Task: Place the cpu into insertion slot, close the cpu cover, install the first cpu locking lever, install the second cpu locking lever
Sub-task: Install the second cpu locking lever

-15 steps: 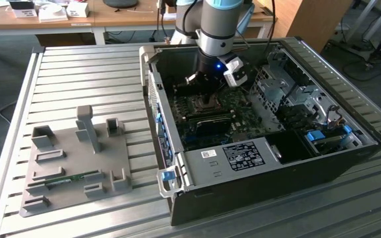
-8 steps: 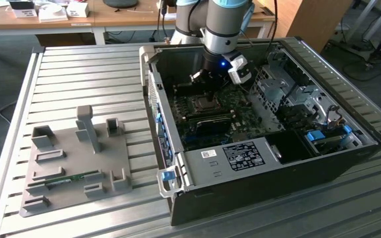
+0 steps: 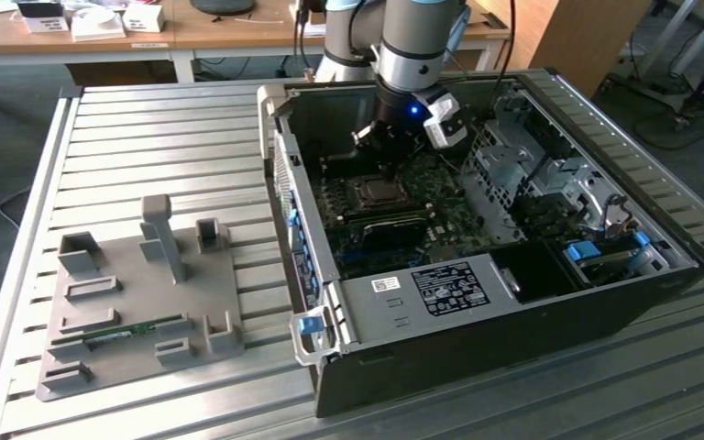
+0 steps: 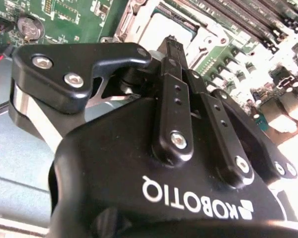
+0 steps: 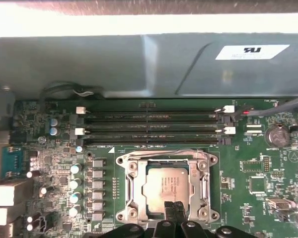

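The cpu (image 5: pixel 164 182), a grey metal square, lies flat in the insertion slot (image 5: pixel 125 163) on the green motherboard. The cpu cover (image 5: pixel 137 187), a silver frame with a window, lies down around the chip. Thin wire levers (image 5: pixel 164 151) run along the socket's edges; whether they are latched I cannot tell. My gripper (image 5: pixel 175 209) is shut with nothing between its fingers, its tips over the chip's edge nearest the camera. The second wrist view has the black fingers (image 4: pixel 175 89) converging just beside the bright cpu (image 4: pixel 161 25). From outside, the gripper (image 3: pixel 383 147) hangs in the open case above the socket (image 3: pixel 377 191).
Long black memory slots (image 5: pixel 149 126) lie between the socket and the grey case wall (image 5: pixel 139 64). A coin battery (image 5: pixel 277 135) sits on the board. A drive cage (image 3: pixel 535 174) fills the case on the exterior view's right. A grey fixture plate (image 3: pixel 144 302) rests on the slatted table.
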Controlling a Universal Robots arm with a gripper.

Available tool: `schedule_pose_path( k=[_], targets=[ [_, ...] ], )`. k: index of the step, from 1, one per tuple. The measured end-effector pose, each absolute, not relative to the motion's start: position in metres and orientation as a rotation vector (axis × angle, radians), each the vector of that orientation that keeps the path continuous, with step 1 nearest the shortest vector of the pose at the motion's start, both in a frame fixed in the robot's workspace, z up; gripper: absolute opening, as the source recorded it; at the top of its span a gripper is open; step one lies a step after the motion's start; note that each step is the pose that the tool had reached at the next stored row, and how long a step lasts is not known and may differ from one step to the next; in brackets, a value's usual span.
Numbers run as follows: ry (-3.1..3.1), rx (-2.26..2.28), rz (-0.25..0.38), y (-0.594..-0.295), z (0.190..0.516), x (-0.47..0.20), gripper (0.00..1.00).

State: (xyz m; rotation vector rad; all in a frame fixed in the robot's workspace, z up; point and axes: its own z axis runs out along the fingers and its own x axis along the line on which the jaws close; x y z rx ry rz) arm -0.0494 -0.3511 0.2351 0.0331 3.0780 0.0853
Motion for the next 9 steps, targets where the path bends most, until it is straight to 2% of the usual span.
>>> schedule_pose_path(
  k=[9],
  targets=[
    [3.078,0.033,0.085,-0.3511,0.2397,-0.0494,0.11]
  ],
)
